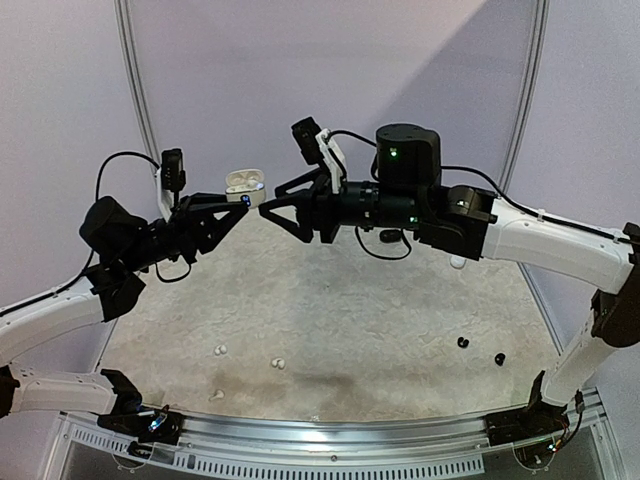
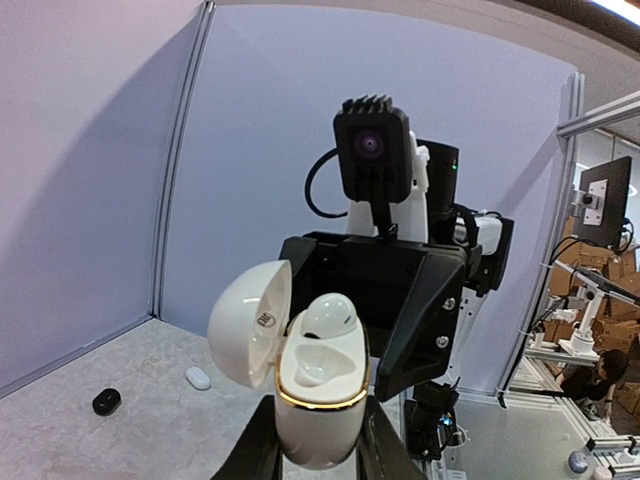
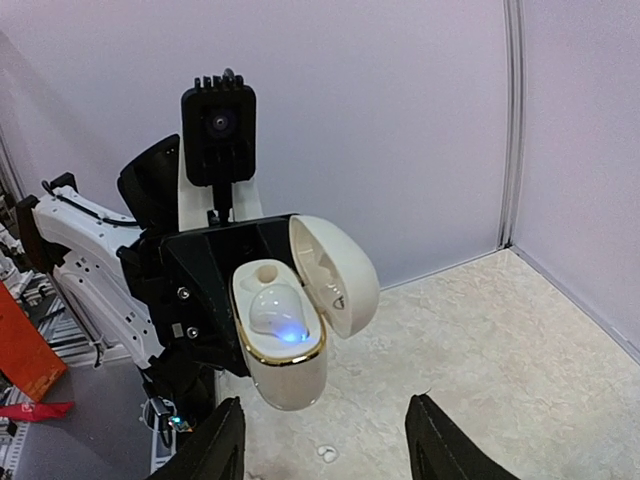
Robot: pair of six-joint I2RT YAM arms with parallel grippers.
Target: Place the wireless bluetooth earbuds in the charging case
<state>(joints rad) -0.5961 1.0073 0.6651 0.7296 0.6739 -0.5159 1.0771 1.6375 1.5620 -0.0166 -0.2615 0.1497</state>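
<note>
Left pincer [image 1: 243,203] clenched on the open white charging case [image 1: 244,181], held above the table [image 1: 350,320]; one white earbud [image 2: 328,315] sits inside. Right pincer [image 3: 325,405], released, faces it just beside. Below: three loose white earbuds [image 1: 220,350] near-left, two black earbuds [image 1: 462,342] right.

Open white case [image 1: 244,182] aloft in left hand [image 1: 241,201], right hand [image 1: 268,207] facing it

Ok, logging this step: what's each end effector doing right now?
Left end effector: closed on the open white charging case.
Right end effector: open, holding nothing.
</note>
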